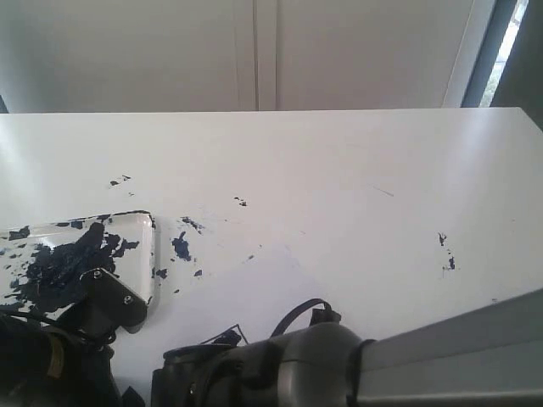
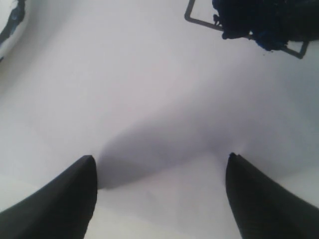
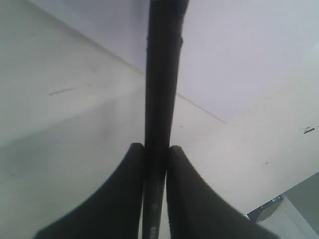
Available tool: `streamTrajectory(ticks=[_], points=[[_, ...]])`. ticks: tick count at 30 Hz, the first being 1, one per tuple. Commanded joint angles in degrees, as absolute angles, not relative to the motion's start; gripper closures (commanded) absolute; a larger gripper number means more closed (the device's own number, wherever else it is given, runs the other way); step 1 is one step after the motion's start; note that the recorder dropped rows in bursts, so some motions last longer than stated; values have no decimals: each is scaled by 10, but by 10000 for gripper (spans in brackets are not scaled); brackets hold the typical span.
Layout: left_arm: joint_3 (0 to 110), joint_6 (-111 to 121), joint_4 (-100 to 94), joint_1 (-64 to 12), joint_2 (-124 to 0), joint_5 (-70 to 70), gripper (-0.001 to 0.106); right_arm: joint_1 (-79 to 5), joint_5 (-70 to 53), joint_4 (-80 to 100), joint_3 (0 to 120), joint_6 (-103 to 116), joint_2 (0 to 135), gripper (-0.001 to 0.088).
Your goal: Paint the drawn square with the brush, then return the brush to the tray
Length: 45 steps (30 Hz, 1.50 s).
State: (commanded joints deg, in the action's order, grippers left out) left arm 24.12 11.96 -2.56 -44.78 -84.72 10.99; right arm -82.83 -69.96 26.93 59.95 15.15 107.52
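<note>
The tray (image 1: 149,254) lies at the left of the table, smeared with a big dark blue paint blob. The drawn square (image 2: 249,22) has a thin black outline and dark paint over much of its inside. In the exterior view only a corner of the square (image 1: 227,337) shows behind my right arm. My left gripper (image 2: 160,162) hangs open over bare white paper, a short way from the square, with nothing between its fingers. My right gripper (image 3: 156,149) is shut on the brush (image 3: 162,84) by its black handle. The brush tip is at the square.
Small dark paint splatters (image 1: 181,247) dot the table beside the tray, and more (image 1: 446,254) lie at the right. The white paper sheet (image 1: 280,275) lies under both arms. My right arm (image 1: 339,365) fills the lower right of the exterior view.
</note>
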Motion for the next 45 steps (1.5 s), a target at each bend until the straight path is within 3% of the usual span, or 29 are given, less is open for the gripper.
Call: streamTrajectory(ticks=[29,45], points=[[241,120,-24,-448,-847,117,304,-779,-700,398,599,129,1075,868],[241,120,-24,-448,-847,120,304,-759,-700,384,574,90,1075,868]])
